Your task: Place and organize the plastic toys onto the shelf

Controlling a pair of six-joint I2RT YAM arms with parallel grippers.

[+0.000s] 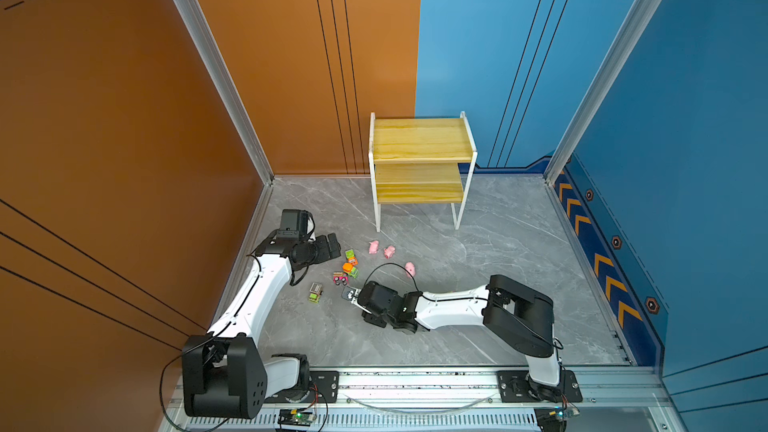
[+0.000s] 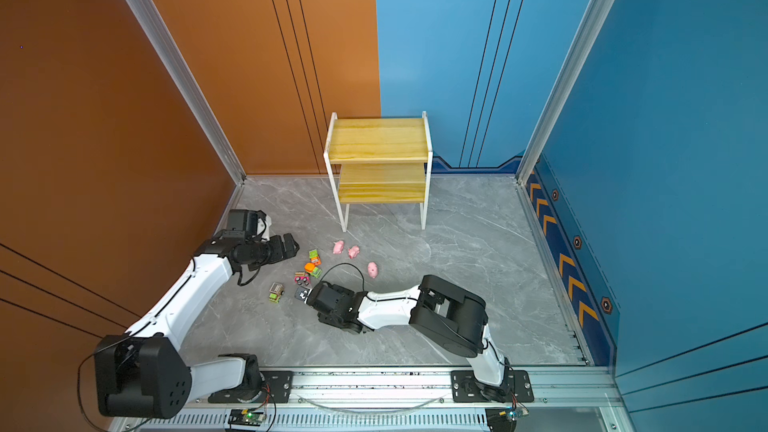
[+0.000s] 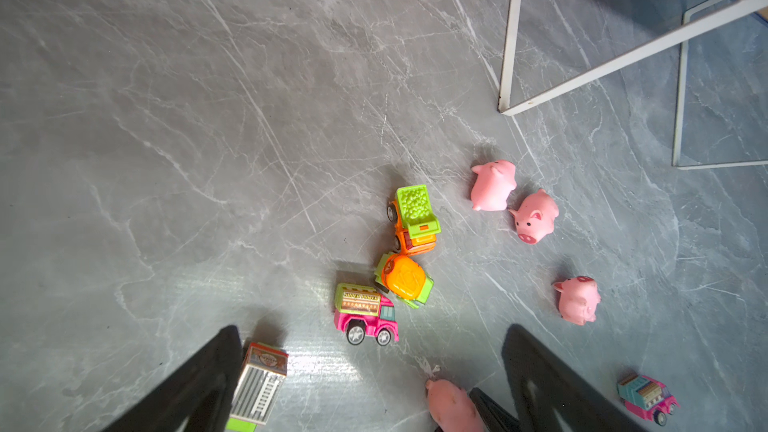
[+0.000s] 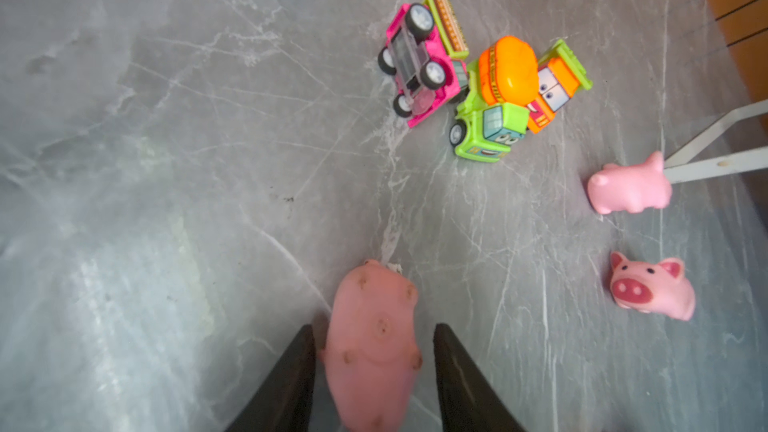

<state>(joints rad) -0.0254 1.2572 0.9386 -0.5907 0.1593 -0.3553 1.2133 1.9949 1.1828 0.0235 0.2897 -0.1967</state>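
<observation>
The right gripper (image 1: pixel 350 295) sits low over the grey marbled table (image 1: pixel 498 251), left of the middle. Its black fingers (image 4: pixel 291 376) stand on either side of a pink pig (image 4: pixel 370 351). One finger touches the pig's flank, but a sliver of table shows beside the other, so I cannot tell whether the grip has bitten.

The pig lies belly-up, feet toward the wrist camera, with its long axis running out along the fingers. The jaws therefore meet it across its narrow width, which I judge the right way to take it.

The left gripper (image 1: pixel 328 243) hangs spread wide and empty at the left, near the cluster of toy trucks (image 1: pixel 349 265). Three more pigs (image 1: pixel 389 251) lie on the table between the grippers and the shelf (image 1: pixel 419 147).

The shelf stands at the back with both wooden boards bare. From the flanked pig it lies farther back and to the right, beyond those pigs. As I judge it, the coming move is a lift, then a carry back and rightward, up over the lower board's front edge.
</observation>
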